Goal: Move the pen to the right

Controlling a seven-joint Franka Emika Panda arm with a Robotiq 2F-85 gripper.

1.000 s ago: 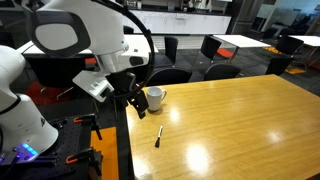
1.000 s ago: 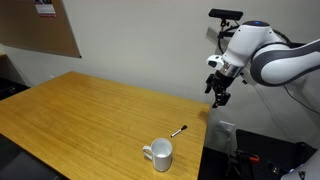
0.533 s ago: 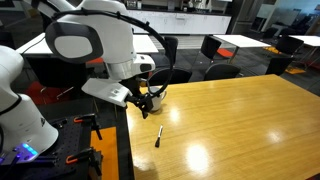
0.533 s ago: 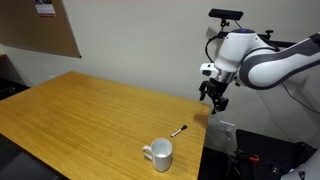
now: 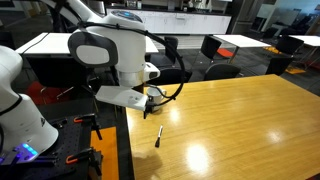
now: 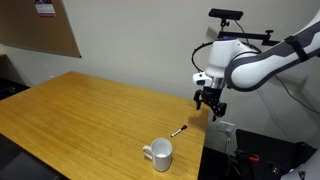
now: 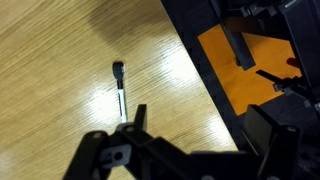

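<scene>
1. Holds nothing in the gripper [image 6: 212, 110]: jaws spread wide, with only bare wood and the table edge between them in the wrist view.
2. Hovers above the near edge of the wooden table [image 6: 90, 110], fingers pointing down and clear of the surface in an exterior view.
3. Shows the pen [image 7: 121, 90] in the wrist view lying flat on the wood, just beyond one of the fingertips [image 7: 137, 118] and off to that finger's side rather than centred between the jaws.
4. Looks thin and straight: a small dark end farthest from the gripper, and a paler, shiny shaft running back towards it under the glare.
5. Appears in both exterior views as a short pale stick with a dark end [image 5: 158, 136] [image 6: 179, 131] below the gripper, near it but not touching, and further onto the table than the hand.
6. Can tell from the exterior views which end of the pen is the lighter one, though small there.
7. Leaves a white mug [image 6: 160, 154] upright on the table, beyond the pen from the gripper and apart from both.
8. Takes in an orange patch [image 7: 235, 55] past the table edge, on the gripper's other side from the pen in the wrist view.
</scene>
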